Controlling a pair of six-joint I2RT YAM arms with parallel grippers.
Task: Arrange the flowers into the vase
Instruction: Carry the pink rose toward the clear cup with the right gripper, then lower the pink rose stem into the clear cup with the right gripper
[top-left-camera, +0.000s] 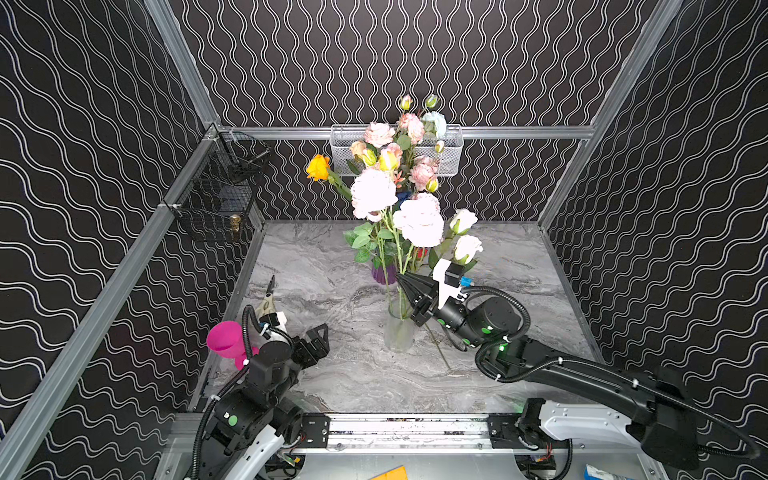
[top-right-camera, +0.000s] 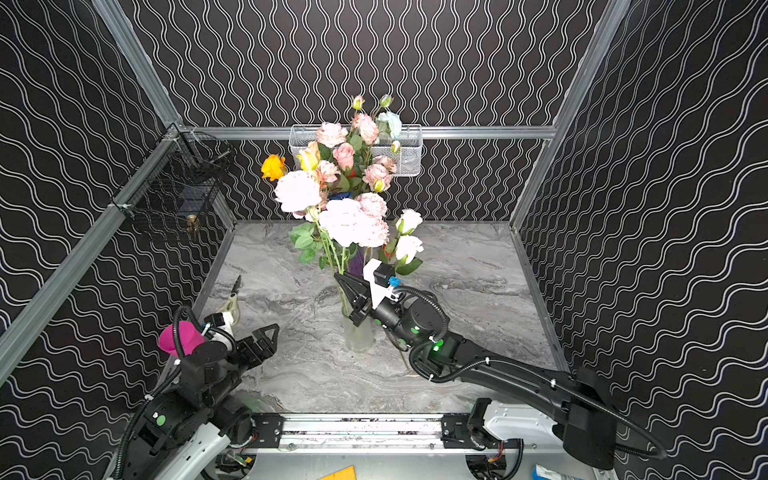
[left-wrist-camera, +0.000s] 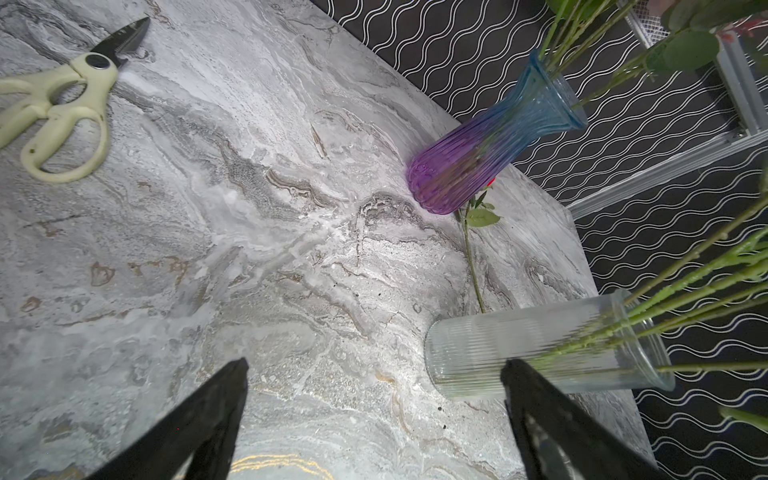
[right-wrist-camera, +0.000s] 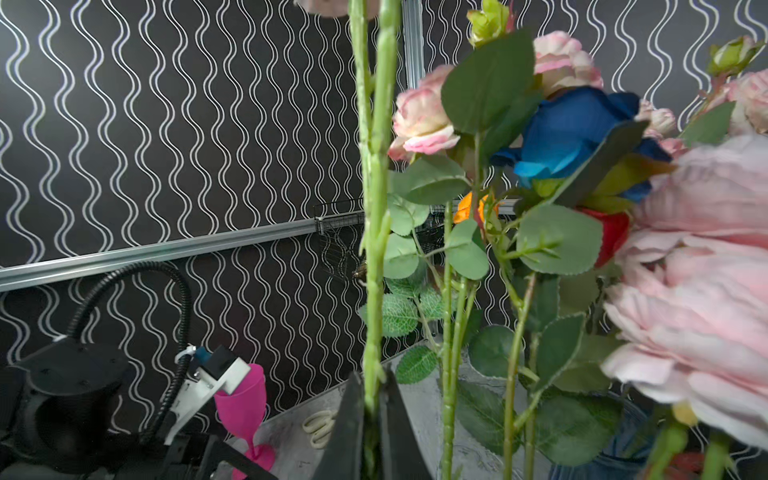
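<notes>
Flowers (top-left-camera: 417, 222): most stand in two vases.
Green stem (right-wrist-camera: 376, 232): near upright, long axis vertical, pinched between the narrow jaws of the right gripper (right-wrist-camera: 371, 376). Its foot points down to the clear vase (top-left-camera: 400, 332) just below; whether it is already inside cannot be told.
Purple vase (left-wrist-camera: 478, 166): behind.
Left gripper (left-wrist-camera: 376, 362): jaws wide, empty, farther off.

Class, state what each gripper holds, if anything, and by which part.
Right gripper pinches one flower stem, low down; left gripper stands open, holding nothing.
</notes>
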